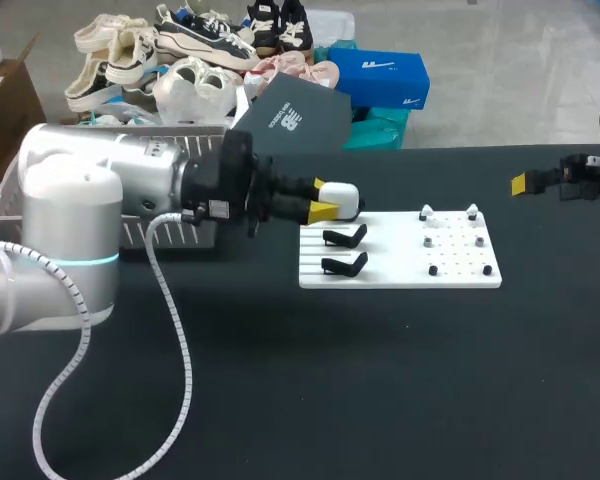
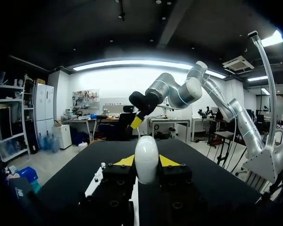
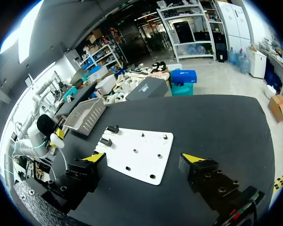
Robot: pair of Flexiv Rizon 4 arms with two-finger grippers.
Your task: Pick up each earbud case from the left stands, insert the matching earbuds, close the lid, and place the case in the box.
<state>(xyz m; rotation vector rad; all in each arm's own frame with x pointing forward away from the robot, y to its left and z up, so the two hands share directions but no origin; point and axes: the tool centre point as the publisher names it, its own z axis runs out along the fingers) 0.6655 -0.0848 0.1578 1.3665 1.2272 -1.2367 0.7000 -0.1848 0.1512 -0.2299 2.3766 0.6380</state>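
Black table (image 1: 380,380), white board (image 1: 400,265) near its middle, mesh basket (image 1: 130,233) at left

Your left gripper (image 1: 326,199) grips a white earbud case (image 1: 345,198) over the far left corner of the white board (image 1: 400,272), beside two black stands (image 1: 346,237); two earbuds (image 1: 427,213) sit at its far right.

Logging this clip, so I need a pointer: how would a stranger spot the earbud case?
Find the white board in the middle of the black table. At its far left corner, the left pincer is shut on the case. It is the only smooth white oval there: the stands beside it are black hooks, the earbuds tiny.
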